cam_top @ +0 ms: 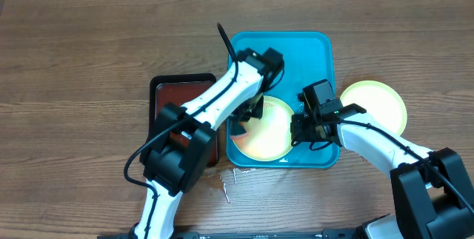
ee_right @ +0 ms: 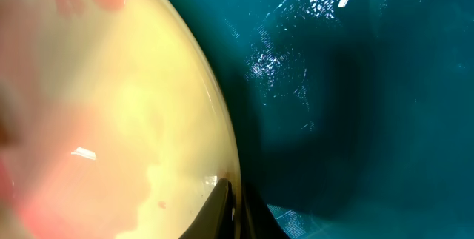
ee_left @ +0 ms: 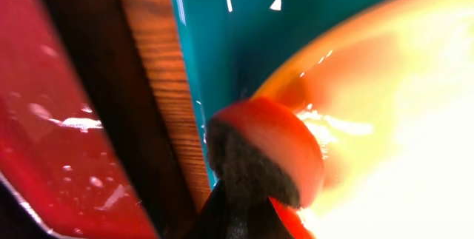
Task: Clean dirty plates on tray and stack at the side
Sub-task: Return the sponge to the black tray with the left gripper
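Observation:
A pale yellow-green plate lies in the near part of the turquoise tray. My left gripper is shut on a sponge, orange with a dark scouring side, pressed on the plate's left rim. Reddish reflections show around the sponge. My right gripper is shut on the plate's right rim; the plate fills the left of that view. A second yellow-green plate lies on the wood tabletop right of the tray. The pale blue-white plate is not in view.
A smaller dark red tray with a black rim sits left of the turquoise tray, with a narrow strip of wood between them. Spilled water lies on the table in front of the trays.

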### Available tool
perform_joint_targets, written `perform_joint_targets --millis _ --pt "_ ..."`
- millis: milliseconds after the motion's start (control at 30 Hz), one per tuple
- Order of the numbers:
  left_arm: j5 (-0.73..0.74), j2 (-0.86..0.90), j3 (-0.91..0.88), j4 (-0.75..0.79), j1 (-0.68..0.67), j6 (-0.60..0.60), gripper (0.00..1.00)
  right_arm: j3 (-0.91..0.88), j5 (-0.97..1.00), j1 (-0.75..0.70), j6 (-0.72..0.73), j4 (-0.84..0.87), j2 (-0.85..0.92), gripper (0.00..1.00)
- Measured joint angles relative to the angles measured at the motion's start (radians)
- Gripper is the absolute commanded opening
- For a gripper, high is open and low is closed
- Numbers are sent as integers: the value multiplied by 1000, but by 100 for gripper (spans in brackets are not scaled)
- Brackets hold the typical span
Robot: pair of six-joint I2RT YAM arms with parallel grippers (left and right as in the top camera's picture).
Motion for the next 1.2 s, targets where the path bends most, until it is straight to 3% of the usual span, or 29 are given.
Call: perform_joint_targets --millis 167,333,567,700,900,933,1100,1200 --pt "104 -38 89 -37 24 25 4 0 0 0 0 0 0 5" --pt "216 -182 111 -80 64 77 4 0 0 0 0 0 0 5" --pt "123 -342 125 -172 235 104 4 0 0 0 0 0 0 5" --pt "58 -342 -23 -60 346 108 4 0 0 0 0 0 0 5" --pt "50 -322 -335 187 399 108 4 1 0 0 0 0 0 5" --pt "50 -319 -376 215 399 107 7 1 0 0 0 -1 0 5" --pt "53 -316 -473 266 399 99 56 1 0 0 2 0 0 4" --pt "56 -317 -472 264 399 96 79 7 1 0 3 -19 0 4"
